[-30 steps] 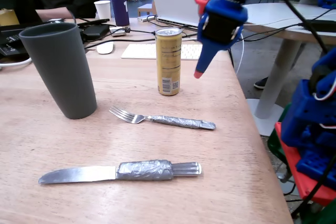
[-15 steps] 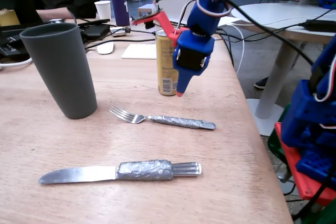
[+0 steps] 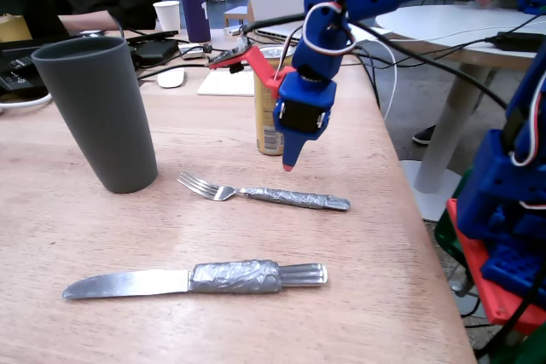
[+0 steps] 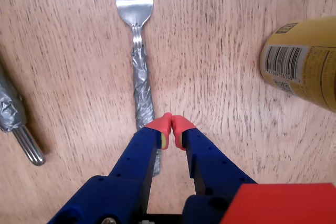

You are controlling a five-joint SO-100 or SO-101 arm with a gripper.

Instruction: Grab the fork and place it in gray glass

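The fork [image 3: 264, 195] lies flat on the wooden table, tines toward the gray glass [image 3: 98, 108], which stands upright at the left. In the wrist view the fork [image 4: 137, 51] runs straight up from the fingertips, its taped handle partly under the left finger. My gripper [image 3: 288, 164] hangs a little above the handle, in front of the gold can, pointing down. Seen from the wrist, the gripper [image 4: 170, 125] is shut, its red tips touching with nothing between them.
A taped knife [image 3: 196, 279] lies nearer the front edge; its handle end [image 4: 16, 114] shows at the wrist view's left. The gold can [image 3: 271, 125] stands just behind the gripper. Keyboard, mouse, bottle and paper cup crowd the back. The table edge runs along the right.
The arm came down and leftward, from high to the right of the can to low in front of it, close above the fork's handle. Fork, knife and glass stayed put.
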